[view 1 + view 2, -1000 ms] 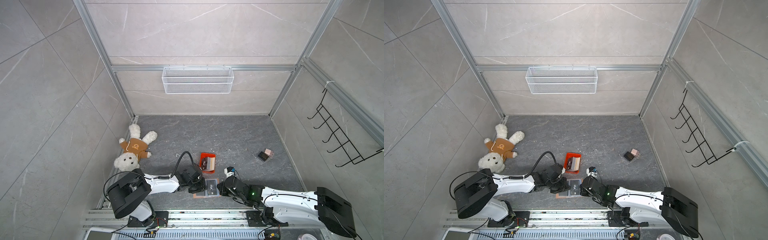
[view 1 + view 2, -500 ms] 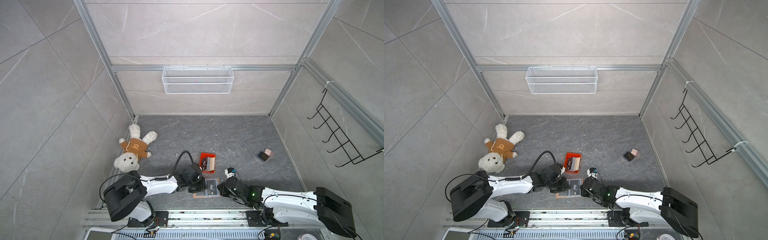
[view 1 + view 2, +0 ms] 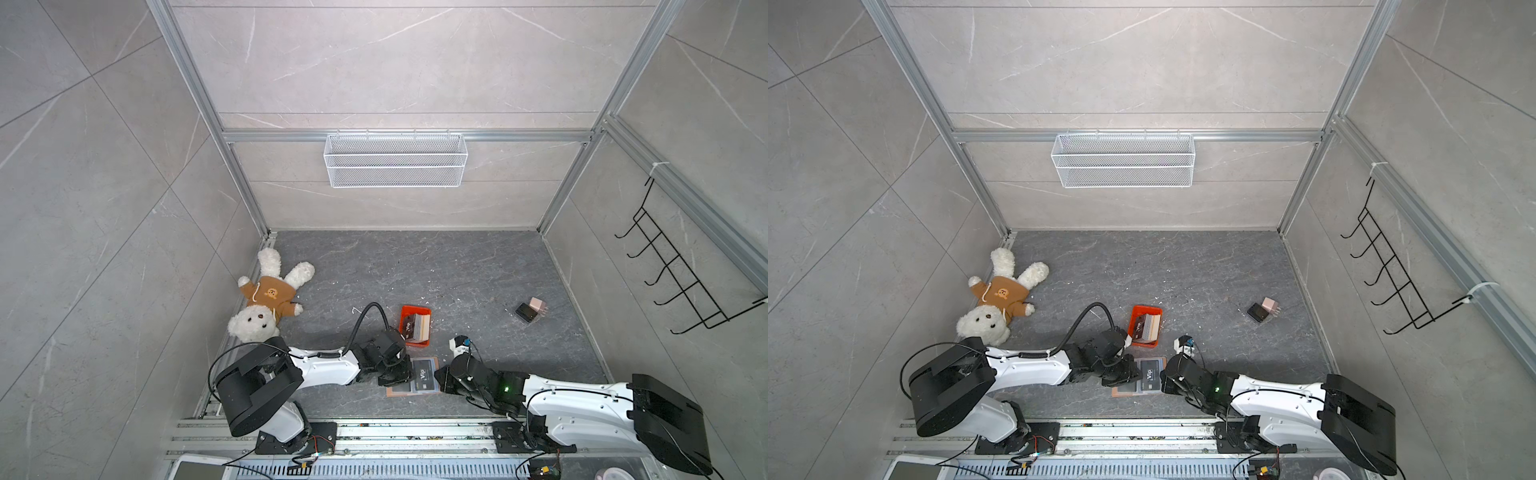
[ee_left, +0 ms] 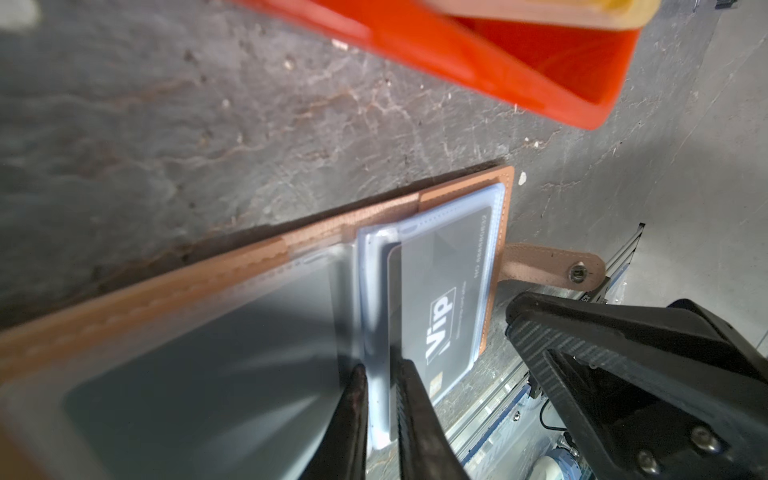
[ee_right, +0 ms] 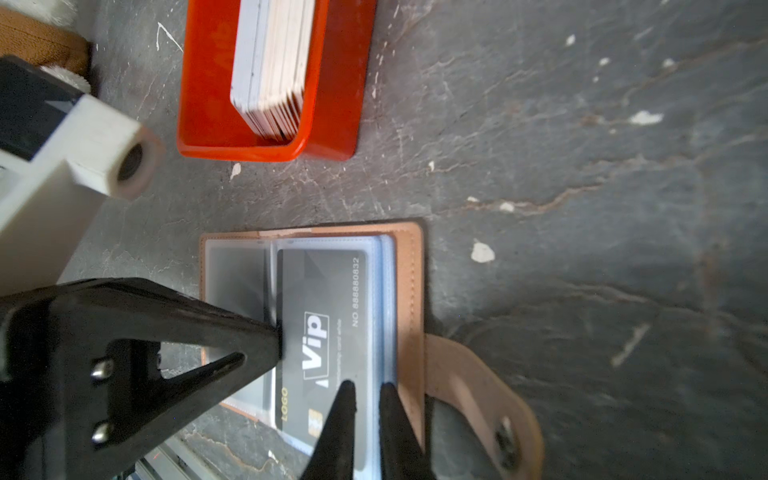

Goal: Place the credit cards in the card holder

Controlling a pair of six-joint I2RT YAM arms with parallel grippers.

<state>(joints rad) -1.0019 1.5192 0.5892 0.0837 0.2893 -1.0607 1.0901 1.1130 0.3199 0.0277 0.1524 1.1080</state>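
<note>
Top views, vs a sec ago: nothing is visibly shifting. The left gripper point(image 3: 403, 374) and right gripper point(image 3: 438, 376) are staying low at the card holder point(image 3: 399, 392). It is lying open on the grey floor point(image 3: 457, 270) in the same spot, just on the robot's side of the orange tray point(image 3: 415, 308). In both top views the tray is holding the credit cards point(image 3: 1147, 326) on edge, dark ones w/ pale ones beside. The holder is carrying one black VIP card point(image 3: 1150, 376) under plastic on its right page.

Left wrist view: the left gripper point(image 4: 380, 370) is pinching a clear sleeve point(image 4: 372, 299) that is standing up from the holder's fold, jaws nearly together w/ only the plastic btwn them. The VIP card point(image 4: 440, 299) is sitting inside the next sleeve, on the page w/ the snap tab point(image 4: 552, 266). The orange tray point(image 4: 498, 70) is showing blurred.

Right wrist view: the right gripper point(image 5: 368, 388) is pointing at the VIP card's page, jaws almost closed, a thin slit left. Can't tell whether they are gripping the sleeve edge or just pressing. The left gripper's fingertip point(image 5: 270, 343) is touching the plastic at the fold, just beside the card. The orange tray point(image 5: 199, 104) is holding the credit cards point(image 5: 270, 62) upright, packed face to face.
</note>
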